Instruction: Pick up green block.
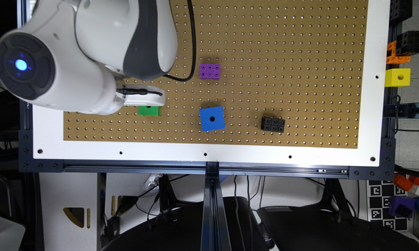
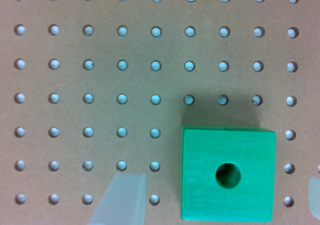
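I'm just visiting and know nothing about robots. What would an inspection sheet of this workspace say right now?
Surface: brown pegboard in a white frame, lying flat.
Job's things: green block sits on the board, round hole facing up, not lifted.
Clutter: blue cube, purple brick and black brick on the board; yellow cube off the board's edge at the exterior view's right.
Grippers: gripper open, one finger on each side of the green block, not touching it.
Cables: black cable runs down along the arm over the board.
Surroundings: more blocks and a black-and-white marker at the exterior view's right; wires below the table.
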